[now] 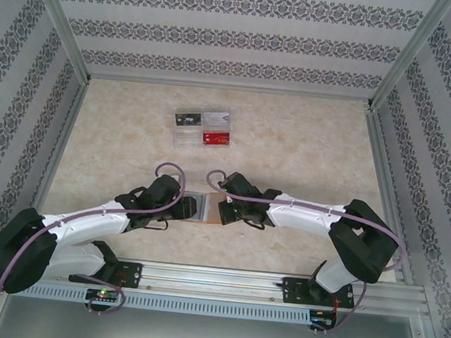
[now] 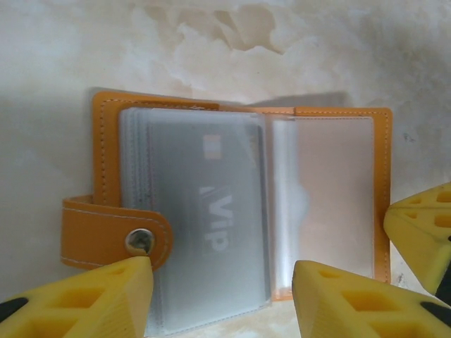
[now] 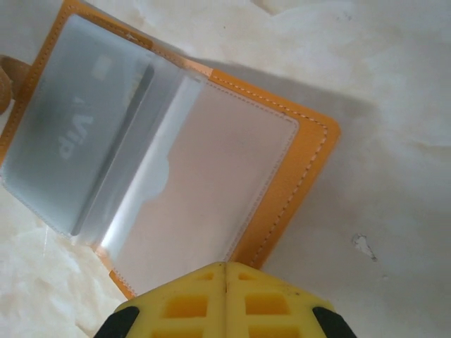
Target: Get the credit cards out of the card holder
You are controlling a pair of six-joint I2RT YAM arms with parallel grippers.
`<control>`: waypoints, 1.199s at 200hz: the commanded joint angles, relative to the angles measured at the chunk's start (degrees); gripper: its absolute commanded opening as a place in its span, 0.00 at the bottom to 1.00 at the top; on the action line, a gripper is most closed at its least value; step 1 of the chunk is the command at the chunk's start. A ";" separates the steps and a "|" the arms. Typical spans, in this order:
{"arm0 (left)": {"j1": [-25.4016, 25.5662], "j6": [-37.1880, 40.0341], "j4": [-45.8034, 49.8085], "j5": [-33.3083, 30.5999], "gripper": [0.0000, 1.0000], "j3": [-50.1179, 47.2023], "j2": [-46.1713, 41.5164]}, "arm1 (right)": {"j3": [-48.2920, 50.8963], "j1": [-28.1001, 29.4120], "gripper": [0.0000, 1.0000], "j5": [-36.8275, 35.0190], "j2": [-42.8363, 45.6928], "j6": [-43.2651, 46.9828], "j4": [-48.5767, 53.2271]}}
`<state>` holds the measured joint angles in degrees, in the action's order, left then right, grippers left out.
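We see the card holder (image 2: 239,211) open by the counter's near edge, left tool (image 2: 222,271) spread over it, right tool (image 3: 225,271) closed at its cover. Some cards (image 1: 202,128) lie out toward the far edge. A VIP card (image 2: 211,218) sits in its sleeve, so we judge the task partway.

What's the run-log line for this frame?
holder: open on table | VIP card: sleeved in holder | left gripper: open over holder | right gripper: shut at holder's edge | loose cards: farther back on table

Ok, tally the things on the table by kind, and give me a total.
Card holder: 1
Loose cards: 3
VIP card in the holder's sleeves: 1
Total: 5
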<state>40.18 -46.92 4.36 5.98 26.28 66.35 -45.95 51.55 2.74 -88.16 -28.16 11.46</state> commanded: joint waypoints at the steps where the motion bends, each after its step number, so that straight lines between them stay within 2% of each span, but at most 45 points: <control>1: 0.69 1.04 -1.46 -0.33 0.55 1.58 0.60 | 0.75 0.48 0.00 -1.61 1.97 0.34 1.19; 84: 0.95 1.27 -2.78 0.10 0.55 2.46 4.81 | 1.40 0.39 0.00 -0.42 -3.53 -0.05 -1.36; 191: 2.60 1.19 -4.55 2.00 0.54 4.46 10.29 | 1.42 0.39 0.00 -0.11 -3.43 -0.05 -1.48; 240: 4.78 2.25 -5.68 3.84 0.59 6.32 10.79 | 1.31 0.39 0.00 -0.41 -3.42 0.06 -1.42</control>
<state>43.64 -46.44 0.75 8.16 30.74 76.55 -44.97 51.55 2.44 -91.24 -28.18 10.41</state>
